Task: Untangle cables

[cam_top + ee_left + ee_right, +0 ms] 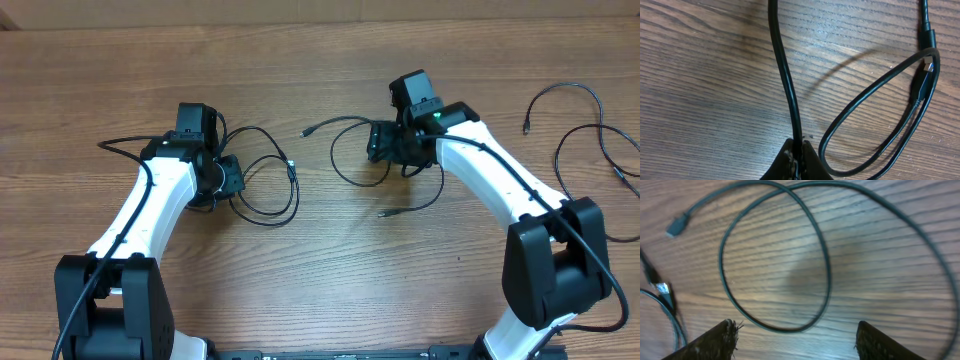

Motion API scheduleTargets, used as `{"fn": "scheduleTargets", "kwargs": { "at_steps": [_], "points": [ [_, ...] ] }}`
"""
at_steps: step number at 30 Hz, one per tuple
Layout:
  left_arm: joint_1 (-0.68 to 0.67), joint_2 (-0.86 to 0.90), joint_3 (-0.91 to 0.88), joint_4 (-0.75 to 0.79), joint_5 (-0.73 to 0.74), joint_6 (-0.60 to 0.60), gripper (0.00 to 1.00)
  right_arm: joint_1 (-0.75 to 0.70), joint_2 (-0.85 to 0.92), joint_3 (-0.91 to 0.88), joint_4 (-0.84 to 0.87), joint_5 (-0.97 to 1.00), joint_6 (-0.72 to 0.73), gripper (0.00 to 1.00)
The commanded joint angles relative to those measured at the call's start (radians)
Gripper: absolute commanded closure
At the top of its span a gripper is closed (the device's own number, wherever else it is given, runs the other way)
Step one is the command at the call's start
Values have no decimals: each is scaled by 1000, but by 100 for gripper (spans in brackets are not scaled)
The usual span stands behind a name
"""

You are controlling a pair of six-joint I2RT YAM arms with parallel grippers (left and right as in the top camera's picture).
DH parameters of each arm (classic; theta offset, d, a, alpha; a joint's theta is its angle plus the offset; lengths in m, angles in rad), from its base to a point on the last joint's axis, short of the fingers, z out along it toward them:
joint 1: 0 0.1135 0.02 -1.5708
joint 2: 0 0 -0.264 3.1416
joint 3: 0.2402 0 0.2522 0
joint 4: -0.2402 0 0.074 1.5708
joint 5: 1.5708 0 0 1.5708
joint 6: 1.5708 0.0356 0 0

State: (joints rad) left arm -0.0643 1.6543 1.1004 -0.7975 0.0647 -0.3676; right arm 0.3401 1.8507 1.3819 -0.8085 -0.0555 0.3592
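Within the left claw [799, 149], a cable [783, 70] lies pinched.

The overhead camera looks down at a slant on the worktop [320, 300], with both arms entering from the near edge. The left wrist camera sits very close, looking past the left gripper [799, 162] along a cable [785, 75]. The right wrist camera, somewhat blurred, looks down over the right gripper [797, 335]. Both wrist views probably share the silvery plug [926, 66].
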Motion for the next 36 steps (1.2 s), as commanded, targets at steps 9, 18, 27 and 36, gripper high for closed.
{"fn": "scheduleTargets", "kwargs": {
  "at_steps": [9,18,27,36],
  "points": [
    [-2,8,0,-16,15,4,96,-33,3,214,-23,96,-519,7],
    [-2,8,0,-29,14,5,96,-33,19,185,90,-38,-824,12],
    [-2,8,0,-36,14,5,96,-33,146,177,91,-60,-903,7],
    [-2,8,0,-44,14,5,96,-33,263,177,127,-62,-903,6]
  ]
}}
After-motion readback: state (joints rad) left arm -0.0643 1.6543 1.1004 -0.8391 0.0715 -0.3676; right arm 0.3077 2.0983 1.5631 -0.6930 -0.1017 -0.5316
